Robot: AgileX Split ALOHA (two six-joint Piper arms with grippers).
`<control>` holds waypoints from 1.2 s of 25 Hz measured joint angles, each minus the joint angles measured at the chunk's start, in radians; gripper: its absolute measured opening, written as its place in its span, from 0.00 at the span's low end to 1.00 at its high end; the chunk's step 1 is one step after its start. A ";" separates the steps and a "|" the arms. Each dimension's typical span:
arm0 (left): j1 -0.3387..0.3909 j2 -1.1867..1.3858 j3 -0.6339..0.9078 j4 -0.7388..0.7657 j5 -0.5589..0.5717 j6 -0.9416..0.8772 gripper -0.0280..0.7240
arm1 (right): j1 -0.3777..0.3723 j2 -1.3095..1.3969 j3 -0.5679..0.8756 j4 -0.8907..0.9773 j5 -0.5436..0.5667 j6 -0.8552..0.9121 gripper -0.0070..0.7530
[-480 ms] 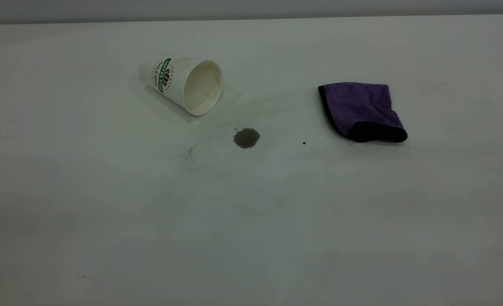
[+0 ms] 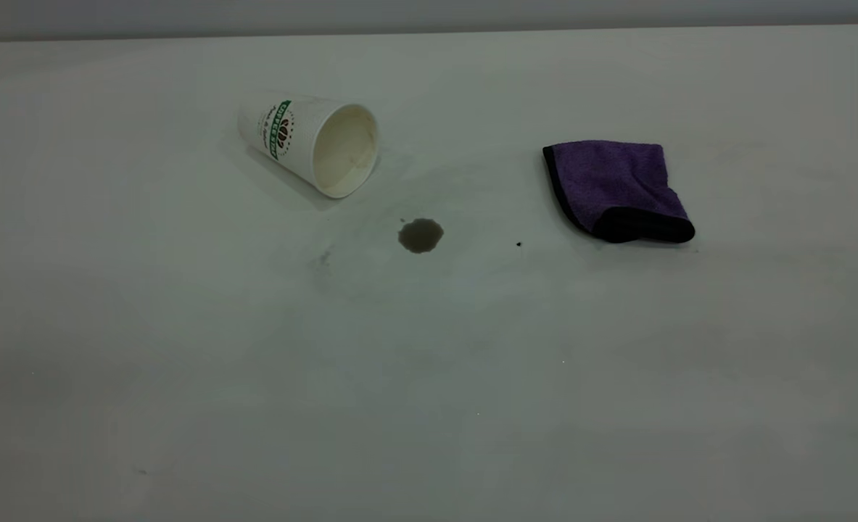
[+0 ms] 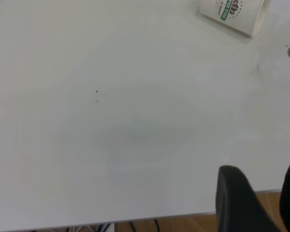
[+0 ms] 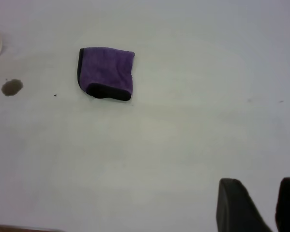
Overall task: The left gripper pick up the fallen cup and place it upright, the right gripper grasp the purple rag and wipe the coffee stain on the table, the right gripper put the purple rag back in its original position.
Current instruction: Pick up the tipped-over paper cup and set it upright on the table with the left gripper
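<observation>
Holding off the work, our left gripper (image 3: pixel 263 200) sits over the near table (image 2: pixel 182 399) edge, fingers parted with a gap showing and nothing between them; our right gripper (image 4: pixel 263 205) likewise hangs clear, parted and empty. Outward, the fallen cup (image 2: pixel 311 141) lies on its side, mouth toward the coffee stain (image 2: pixel 421 235) just beyond its rim; the purple rag (image 2: pixel 615 190) lies well apart from both. We judge step one not yet begun: the left arm must reach across and straddle the cup's wall.
</observation>
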 joint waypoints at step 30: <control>0.000 0.143 -0.049 0.058 -0.018 -0.002 0.42 | 0.000 0.000 0.000 0.000 0.000 0.000 0.32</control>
